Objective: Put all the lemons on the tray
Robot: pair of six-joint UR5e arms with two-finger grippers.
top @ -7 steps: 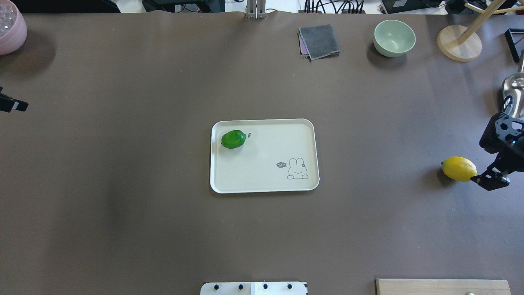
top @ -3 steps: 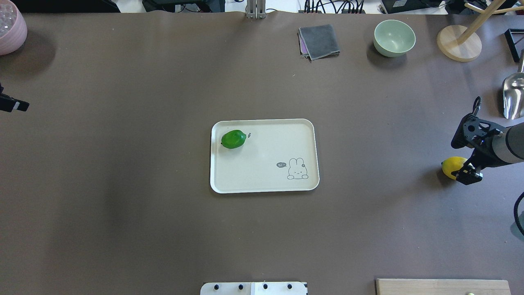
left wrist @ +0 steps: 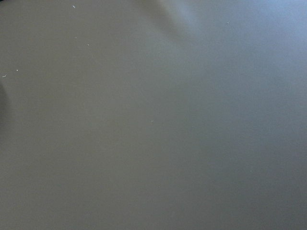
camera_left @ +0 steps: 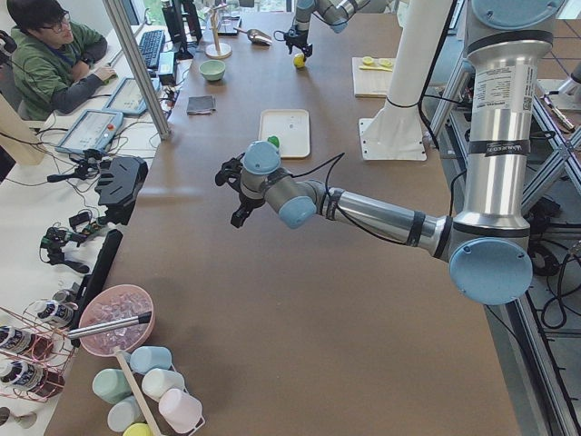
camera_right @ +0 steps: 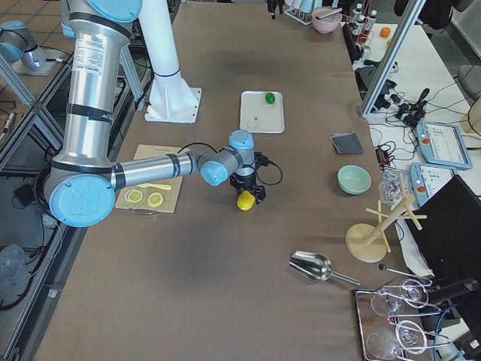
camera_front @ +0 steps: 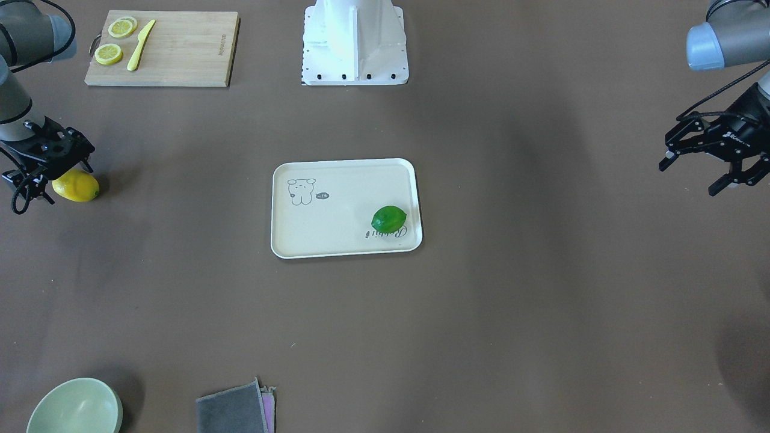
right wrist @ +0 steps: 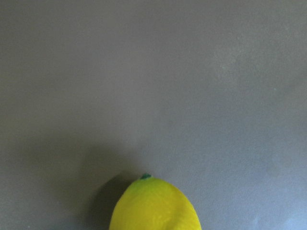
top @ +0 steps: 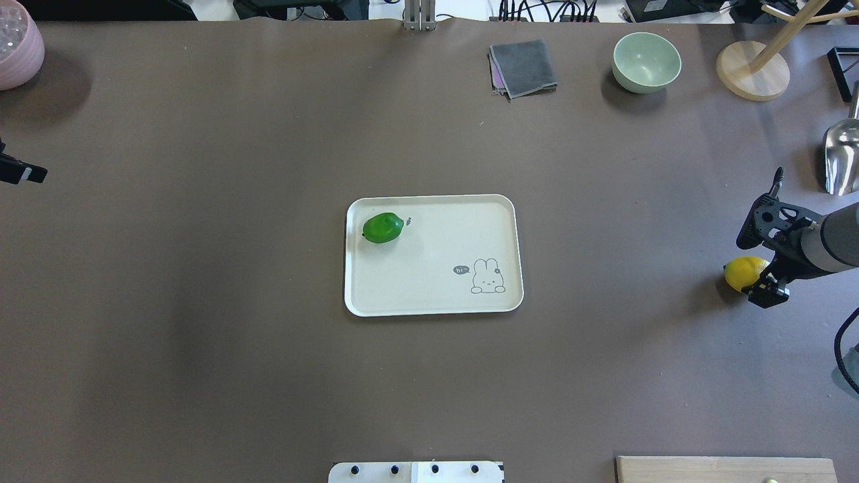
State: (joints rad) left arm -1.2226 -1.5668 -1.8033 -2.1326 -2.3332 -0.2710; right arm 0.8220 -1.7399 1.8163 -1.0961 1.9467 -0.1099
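The cream tray [top: 350,268] lies mid-table, and the green lemon [top: 383,228] rests in its far-left corner; both also show in the front view, tray [camera_front: 278,210] and green lemon [camera_front: 388,218]. The yellow lemon [top: 741,272] lies on the table far to the right [camera_front: 75,186]. My right gripper [top: 760,280] hangs directly over the lemon's right half with jaws that look open. In the right wrist view the lemon [right wrist: 154,206] sits at the bottom edge. My left gripper [camera_front: 687,179] is open and empty, in the air at the far left.
A wooden cutting board [camera_front: 180,51] with lemon slices and a yellow knife lies at the near right. A green bowl [top: 646,62], a grey cloth [top: 523,67], a wooden stand [top: 751,70] and a metal scoop [top: 842,154] stand at the back right. A pink bowl [top: 17,47] is at the back left.
My right gripper has moved left from beside the yellow lemon to over it and now covers its right half. The lemon, the tray and the left arm have not moved.
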